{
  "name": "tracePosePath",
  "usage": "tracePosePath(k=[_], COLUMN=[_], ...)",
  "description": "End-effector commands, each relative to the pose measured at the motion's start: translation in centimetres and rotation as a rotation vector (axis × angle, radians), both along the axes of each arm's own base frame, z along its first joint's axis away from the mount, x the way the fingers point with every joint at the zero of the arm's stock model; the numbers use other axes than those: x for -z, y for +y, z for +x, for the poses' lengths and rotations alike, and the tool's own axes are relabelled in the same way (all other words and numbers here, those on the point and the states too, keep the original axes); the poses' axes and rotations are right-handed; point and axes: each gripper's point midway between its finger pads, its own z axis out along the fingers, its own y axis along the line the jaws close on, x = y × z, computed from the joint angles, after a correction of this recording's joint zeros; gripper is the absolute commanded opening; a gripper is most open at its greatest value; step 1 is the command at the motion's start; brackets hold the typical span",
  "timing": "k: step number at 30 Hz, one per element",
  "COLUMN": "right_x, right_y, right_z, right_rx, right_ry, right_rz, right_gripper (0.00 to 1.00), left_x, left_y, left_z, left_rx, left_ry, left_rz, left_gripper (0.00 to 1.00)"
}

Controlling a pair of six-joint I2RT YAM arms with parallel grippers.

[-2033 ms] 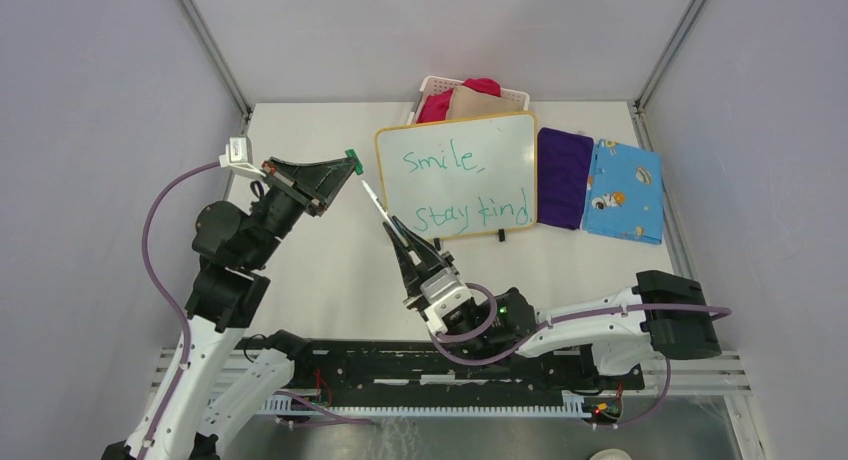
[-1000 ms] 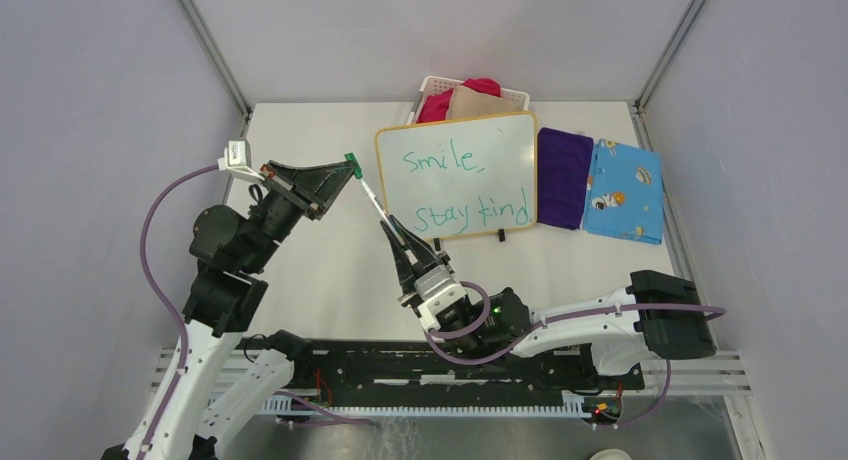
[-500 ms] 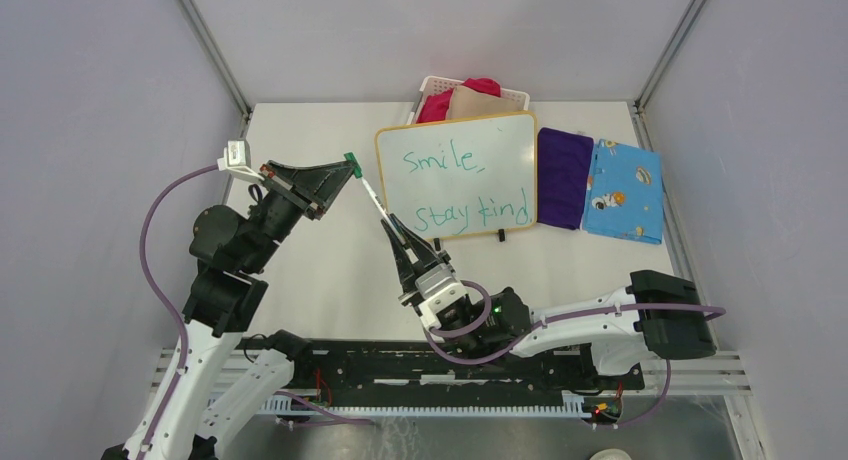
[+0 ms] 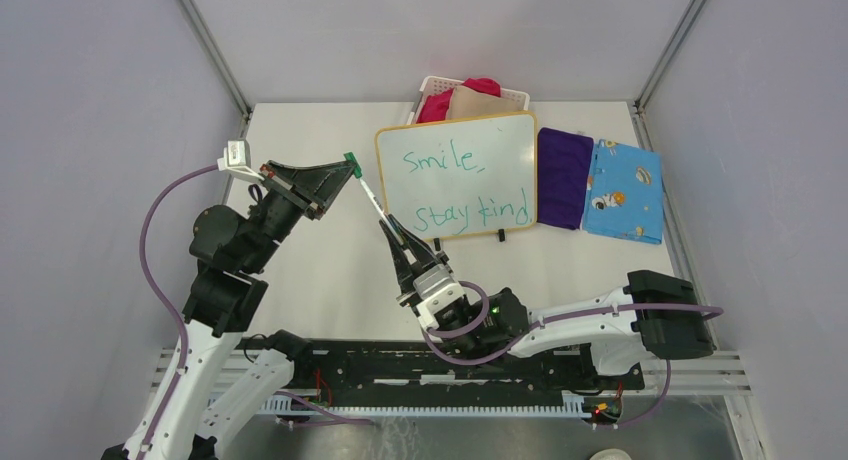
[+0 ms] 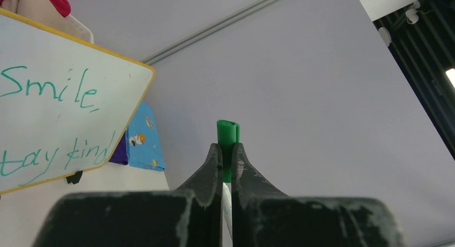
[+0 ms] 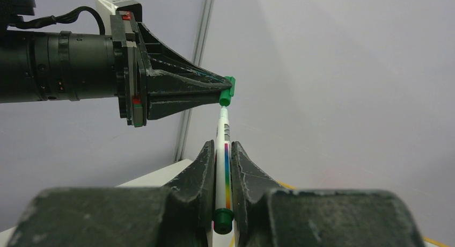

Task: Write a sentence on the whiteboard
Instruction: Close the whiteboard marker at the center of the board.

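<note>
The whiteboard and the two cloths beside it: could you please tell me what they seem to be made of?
The whiteboard: smooth white panel, likely coated board, in a yellow-orange rim that looks plastic; the green writing sits cleanly on it. The purple cloth: matte fabric, soft folded edges. The blue patterned cloth: printed fabric, perhaps cotton, folded flat.

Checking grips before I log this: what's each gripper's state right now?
Left gripper: shut on the green cap.
Right gripper: shut on the marker.

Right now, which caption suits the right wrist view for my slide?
Right gripper holds the marker, its tip at the green cap pinched by the left gripper.
</note>
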Motion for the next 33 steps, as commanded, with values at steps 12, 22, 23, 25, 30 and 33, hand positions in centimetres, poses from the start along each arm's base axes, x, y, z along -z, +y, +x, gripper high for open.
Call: tracePosePath(k=[12,22,23,25,30,33], right_x=[-2.68,-2.57,-2.6,-2.56,-2.57,-2.65], right_y=[-1.63,-1.57,-1.59,-1.52,-1.46,-1.38], right_z=[0.08,0.04,0.06,0.07,0.12,0.21], right_rx=[-0.006,-0.011,-0.01,-0.009,-0.003,0.001], right_ry=[0.007,0.008,0.009,0.01,0.01,0.01], right_rz=[0.119,0.115,0.116,0.115,0.116,0.116], right_gripper=[0.0,0.0,0.0,0.0,0.0,0.0], left_x=[-1.26,-1.62,-1.61,-1.58,-1.85,-1.97], left_y=[0.56,0.49,0.48,0.38,0.1,0.02], left_z=[-0.61,-0.51,-0.51,-0.61,-0.99,-1.15], left_rx=[-0.024,-0.023,-0.022,-0.014,0.009,0.018], left_ry=[-0.043,-0.046,-0.045,-0.044,-0.052,-0.056], left_rz=[0.009,0.006,0.006,0.006,0.009,0.01], left_gripper=[0.02,0.02,0.02,0.02,0.02,0.02])
